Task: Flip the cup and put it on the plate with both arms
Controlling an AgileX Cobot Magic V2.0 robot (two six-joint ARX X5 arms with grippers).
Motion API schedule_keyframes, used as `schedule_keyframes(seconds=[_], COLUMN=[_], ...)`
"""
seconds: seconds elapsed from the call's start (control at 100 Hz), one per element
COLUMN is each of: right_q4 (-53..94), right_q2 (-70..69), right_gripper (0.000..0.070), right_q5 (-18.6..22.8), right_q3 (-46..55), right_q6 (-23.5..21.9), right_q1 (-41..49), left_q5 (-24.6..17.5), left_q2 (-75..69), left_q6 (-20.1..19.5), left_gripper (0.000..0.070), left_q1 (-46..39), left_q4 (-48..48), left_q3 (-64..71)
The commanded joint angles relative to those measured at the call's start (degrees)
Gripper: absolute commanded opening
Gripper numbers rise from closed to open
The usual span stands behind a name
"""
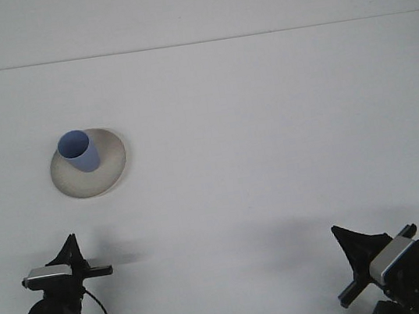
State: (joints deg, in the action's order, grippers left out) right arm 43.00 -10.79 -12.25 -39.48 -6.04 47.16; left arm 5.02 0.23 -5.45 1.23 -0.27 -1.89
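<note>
1 blue cup stands upright, mouth up, on 1 pale round plate, left half of the white bench. 2 grippers, left and right, sit low at the near edge, well apart from the plate. Nothing lies between; their jaws are closed.

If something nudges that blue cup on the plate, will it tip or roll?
The blue cup looks tall and narrow, so it probably tips easily. Being round, it would likely roll afterwards. It stands near the plate's middle, but it might still fall off.
</note>
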Motion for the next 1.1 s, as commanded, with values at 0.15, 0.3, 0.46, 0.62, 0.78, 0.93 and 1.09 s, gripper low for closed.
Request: schedule_keyframes(seconds=[0.15, 0.3, 0.46, 0.62, 0.78, 0.93, 1.09], right_q4=[-0.57, -0.57, -0.57, -0.57, -0.55, -3.26, -18.23], right_q2=[-0.13, -0.13, -0.13, -0.13, -0.13, -0.11, 2.45], right_gripper=[0.0006, 0.0006, 0.0007, 0.0006, 0.0006, 0.0006, 0.0006], right_q5=[-0.09, -0.09, -0.11, -0.11, -0.04, -0.61, 2.93], right_q3=[-0.24, -0.24, -0.24, -0.24, -0.24, 0.92, 10.23], right_q6=[-0.39, -0.39, -0.39, -0.39, -0.37, 3.37, 6.40], right_q1=[0.50, 0.50, 0.50, 0.50, 0.50, -6.19, -23.67], left_q5=[0.04, 0.04, 0.04, 0.04, 0.07, 0.04, 0.04], left_q2=[-0.07, -0.07, -0.07, -0.07, -0.07, -0.07, -0.07], left_q6=[-0.33, -0.31, -0.33, -0.33, -0.31, -0.31, -0.31], left_gripper=[0.0015, 0.0015, 0.0015, 0.0015, 0.0015, 0.0015, 0.0015], left_q1=[-0.15, -0.15, -0.15, -0.15, -0.15, -0.15, -0.15], left_q4=[0.59, 0.59, 0.59, 0.59, 0.59, 0.59, 0.57], left_q3=[1.11, 1.09, 1.09, 1.09, 1.09, 1.09, 1.09])
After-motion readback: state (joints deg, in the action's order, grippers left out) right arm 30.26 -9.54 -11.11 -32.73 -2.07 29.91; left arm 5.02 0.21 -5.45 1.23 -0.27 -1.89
